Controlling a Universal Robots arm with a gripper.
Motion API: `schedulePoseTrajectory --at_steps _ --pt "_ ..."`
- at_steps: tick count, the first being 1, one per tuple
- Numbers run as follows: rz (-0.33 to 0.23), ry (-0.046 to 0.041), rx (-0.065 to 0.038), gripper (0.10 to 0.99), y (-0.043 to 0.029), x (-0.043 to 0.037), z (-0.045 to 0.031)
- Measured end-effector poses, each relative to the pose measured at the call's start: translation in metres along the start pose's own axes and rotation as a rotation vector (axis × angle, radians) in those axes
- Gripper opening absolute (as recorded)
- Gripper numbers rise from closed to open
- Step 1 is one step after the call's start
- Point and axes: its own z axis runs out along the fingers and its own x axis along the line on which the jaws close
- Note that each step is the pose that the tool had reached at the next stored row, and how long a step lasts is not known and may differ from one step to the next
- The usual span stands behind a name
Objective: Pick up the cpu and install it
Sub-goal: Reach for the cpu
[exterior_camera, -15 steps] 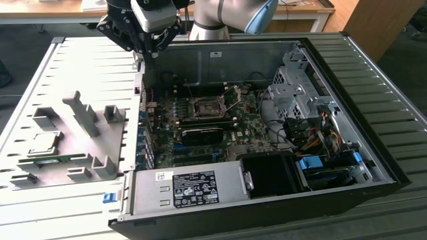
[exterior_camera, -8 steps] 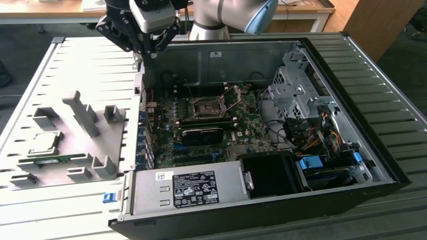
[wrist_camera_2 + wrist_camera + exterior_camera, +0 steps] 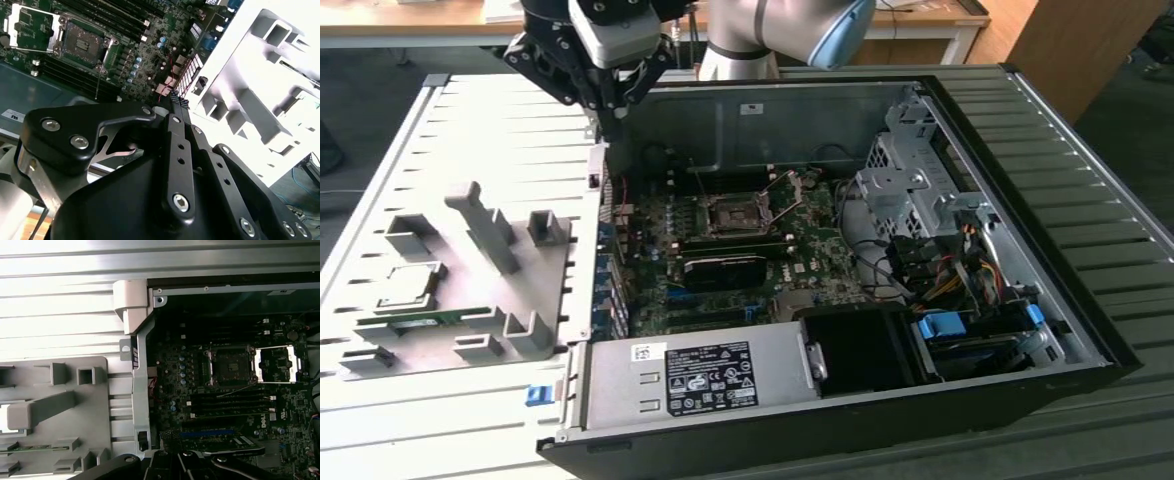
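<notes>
Cpu (image 3: 407, 283) is lying flat in its pocket on the grey fixture tray (image 3: 480, 290), towards the exterior view's left, well apart from the gripper (image 3: 608, 105), which is hovering by the computer case (image 3: 987, 130) wall with fingers pressed together, holding nothing. A good pick is likely calling for spreading them wide, centring squarely over the chip and descending straight.

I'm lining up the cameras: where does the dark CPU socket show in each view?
Exterior view: CPU socket, at the centre of the motherboard.
Second wrist view: CPU socket, next to its opened silver frame.
First wrist view: CPU socket, beside that silver frame.
Shared landmark: the black memory slots running alongside it.
</notes>
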Motion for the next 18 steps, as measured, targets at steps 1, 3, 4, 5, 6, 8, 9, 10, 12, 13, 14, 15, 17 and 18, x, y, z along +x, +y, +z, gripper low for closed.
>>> schedulePoseTrajectory --at_steps 1,3,4,5,6,8,9,10,12,13,14,15,17,18 --pt "0.0 -0.0001 0.0 0.122 -0.0001 0.001 0.0002" --pt "0.0 0.0 0.0 0.122 -0.0003 0.0034 0.0004" --pt "0.0 -0.0001 0.0 0.122 -0.0004 0.0047 0.0006" --pt "0.0 -0.0001 0.0 0.122 -0.0004 0.0057 0.0008" --pt "0.0 0.0 0.0 0.122 -0.0005 0.0064 0.001" --pt "0.0 0.0004 0.0 0.122 -0.0007 0.0083 0.0011" --pt "0.0 0.0004 0.0 0.122 -0.0007 0.0092 0.0013" --pt "0.0 0.0006 0.0 0.122 -0.0008 0.01 0.0015" --pt "0.0 0.001 0.0 0.122 -0.0009 0.0116 0.0018" --pt "0.0 0.0011 0.0 0.122 -0.001 0.0124 0.002" --pt "0.0 0.0013 0.0 0.122 -0.0011 0.0132 0.0022" --pt "0.0 0.0016 0.0 0.122 -0.0011 0.014 0.0025" --pt "0.0 0.0024 0.0 0.122 -0.0013 0.0154 0.0028" --pt "0.0 0.0027 0.0 0.122 -0.0013 0.0161 0.003"
